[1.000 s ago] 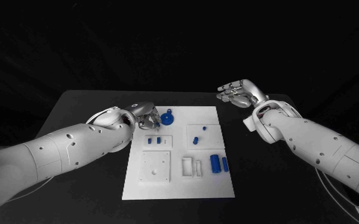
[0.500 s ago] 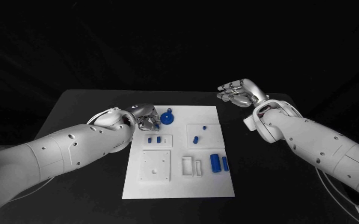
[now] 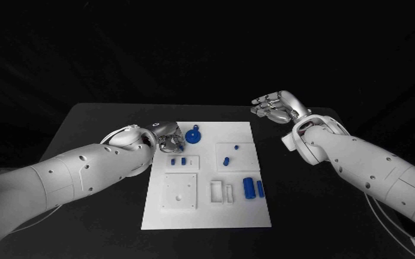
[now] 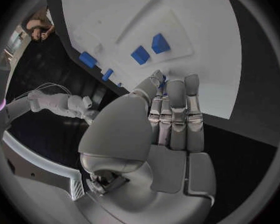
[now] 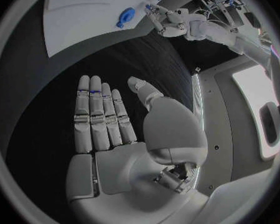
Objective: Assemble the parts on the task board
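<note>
The task board [image 3: 207,175] lay mid-worktop [image 3: 86,127], long axis running away from the robot. The left hand [image 3: 170,141] was seen at the board's far-left edge, fingers straight and close together in the left wrist view, a small blue part held at the fingertips. Just beside it, toward the board's centre, lay the round blue part w/ tab [image 3: 194,135], apart from the fingers as far as could be told. The right hand [image 3: 277,108] hung off the board's far-right corner, well apart from all parts, fingers close together, nothing held.

Other parts: two small blue blocks [image 3: 177,162] on a raised plate, a blue peg [image 3: 225,162], a small blue stud [image 3: 235,148], two upright-lying blue cylinders [image 3: 252,189] nr the right edge.

Judged: left hand is nearer the round part; a short reach toward board centre would be needed.
</note>
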